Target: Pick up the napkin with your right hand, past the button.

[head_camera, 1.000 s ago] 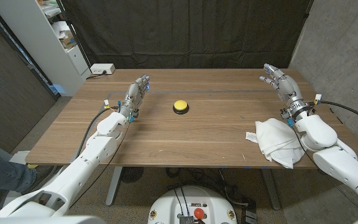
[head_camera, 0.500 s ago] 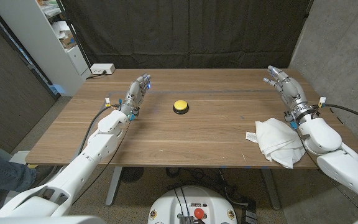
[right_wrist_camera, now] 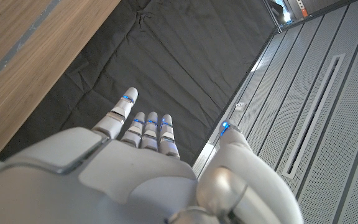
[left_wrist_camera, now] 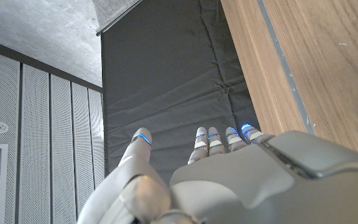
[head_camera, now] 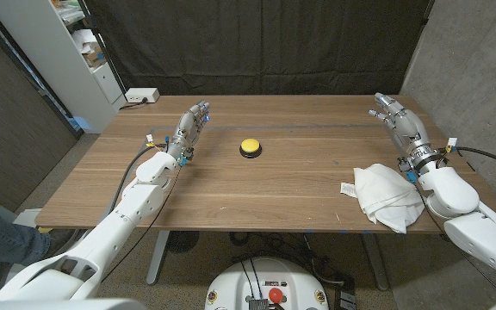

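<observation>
- The napkin (head_camera: 384, 196) lies crumpled on the table (head_camera: 274, 185), well to the right of the yellow button (head_camera: 250, 147), at the near edge.
- The right hand (head_camera: 400, 127) hovers just beyond the napkin, fingers spread, holding nothing.
- The left hand (head_camera: 189, 131) is left of the button, fingers straight, grasping nothing.
- A white box (head_camera: 142, 96) sits at the far left corner.
- The right arm hides part of the napkin's right side.

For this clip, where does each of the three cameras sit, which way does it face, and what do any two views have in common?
Head view: fixed on the robot's head, looking down at the table, button and napkin; both arms show.
Left wrist view: on the left wrist, looking along the left hand toward the black curtain.
Right wrist view: on the right wrist, looking along the right hand.
Shared: table edge and curtain in both wrist views.
</observation>
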{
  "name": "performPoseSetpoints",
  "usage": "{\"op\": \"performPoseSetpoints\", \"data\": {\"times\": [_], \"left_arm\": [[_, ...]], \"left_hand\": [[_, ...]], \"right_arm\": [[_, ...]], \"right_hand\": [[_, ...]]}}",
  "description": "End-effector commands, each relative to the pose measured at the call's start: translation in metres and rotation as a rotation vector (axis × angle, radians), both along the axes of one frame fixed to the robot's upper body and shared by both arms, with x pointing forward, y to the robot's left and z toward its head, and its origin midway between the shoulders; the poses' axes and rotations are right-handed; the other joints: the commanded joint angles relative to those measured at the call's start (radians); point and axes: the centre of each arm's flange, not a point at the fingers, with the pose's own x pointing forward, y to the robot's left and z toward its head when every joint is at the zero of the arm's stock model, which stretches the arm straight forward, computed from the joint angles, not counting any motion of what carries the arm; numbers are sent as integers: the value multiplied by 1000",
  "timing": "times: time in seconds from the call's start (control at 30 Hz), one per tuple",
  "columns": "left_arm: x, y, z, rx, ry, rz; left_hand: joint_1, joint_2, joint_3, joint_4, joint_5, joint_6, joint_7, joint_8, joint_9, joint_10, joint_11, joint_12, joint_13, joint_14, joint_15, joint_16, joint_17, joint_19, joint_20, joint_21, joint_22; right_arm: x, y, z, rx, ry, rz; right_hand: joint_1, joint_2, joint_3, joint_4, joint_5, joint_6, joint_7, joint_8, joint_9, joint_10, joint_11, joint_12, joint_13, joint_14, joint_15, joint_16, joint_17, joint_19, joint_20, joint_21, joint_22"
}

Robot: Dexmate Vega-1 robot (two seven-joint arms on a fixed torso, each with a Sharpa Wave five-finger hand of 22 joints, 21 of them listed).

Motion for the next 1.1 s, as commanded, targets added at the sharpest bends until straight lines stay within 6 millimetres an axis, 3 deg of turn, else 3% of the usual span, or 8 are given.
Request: {"op": "performPoseSetpoints", "data": {"times": [0.03, 1.1], "left_arm": [[2, -1, 1, -12, -6, -21], [1, -18, 3, -8, -13, -49]], "left_hand": [[12, -3, -2, -1, 1, 9, 2, -1, 2, 8, 3, -1, 1, -4, 4, -3, 6, -8, 1, 0, 5], [15, 1, -6, -2, 0, 11, 0, -8, 2, 13, 1, -9, 1, -2, 3, -4, 6, -9, 3, -1, 5]], "right_arm": [[-11, -6, -4, -17, -16, -21], [-29, -21, -20, -70, -30, -70]], "right_hand": [[2, 9, -5, 0, -3, -3, -5, -6, 2, 5, -3, 0, 2, -3, 0, 3, 2, 12, -1, -7, 4], [3, 13, -12, -3, -4, 1, -11, -5, 2, 16, -7, -12, 0, 0, -2, 5, -5, 19, -2, -20, 4]]}}
